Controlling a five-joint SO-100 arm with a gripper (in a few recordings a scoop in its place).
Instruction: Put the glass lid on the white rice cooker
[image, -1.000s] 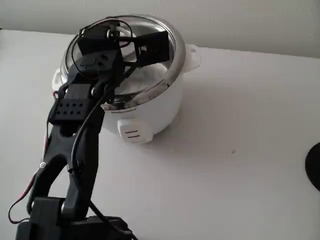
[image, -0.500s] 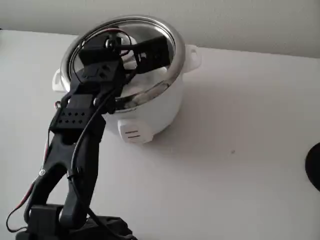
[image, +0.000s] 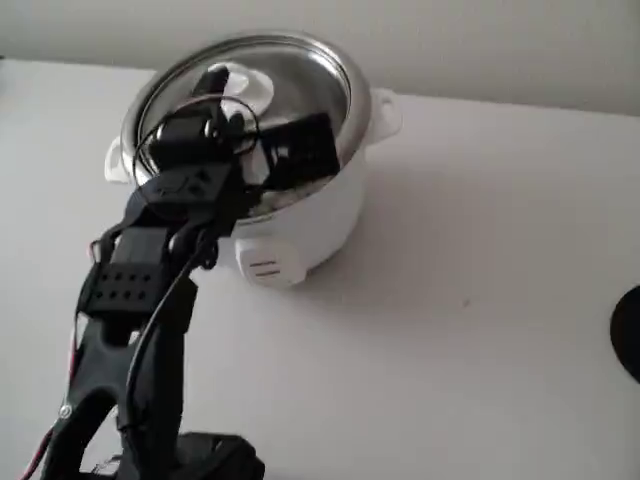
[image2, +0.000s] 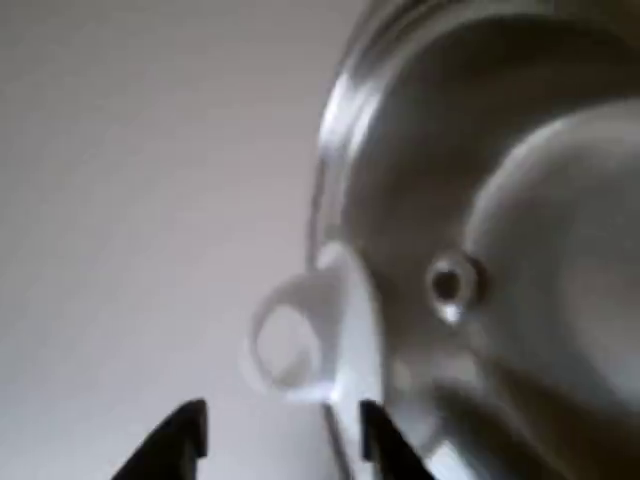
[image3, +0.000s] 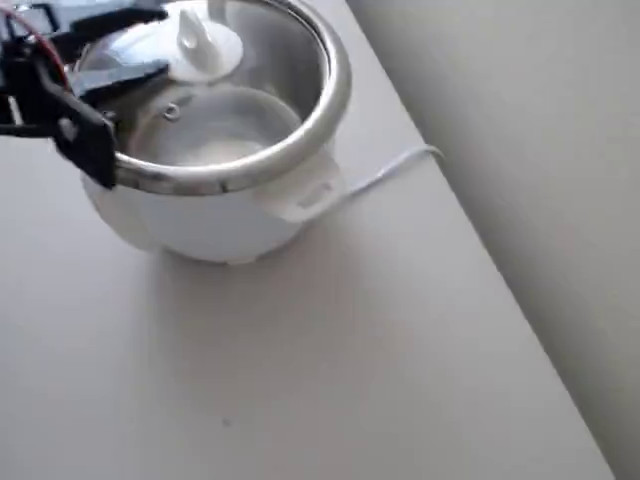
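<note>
Your lid (image3: 215, 105) sits level on the cooker (image: 300, 225) now, its metal rim riding the steel rim all round, so by the look of it the placing step is done and what is in hand is the letting go. The cooker stands near the far edge of the table (image: 480, 300), toward the left in the fixed view. Your hand (image2: 275, 445) is released: in the wrist view the two dark tips stand apart with nothing between them, hanging just off the lid's white knob, and the steam hole (image2: 452, 282) shows close by through the glass. The next move calls for a clean retreat, lifting up and away without clipping the rim or the white knob (image3: 205, 45), since a nudge could tip the lid off its seat. Count: one lid, one cooker, one hand
</note>
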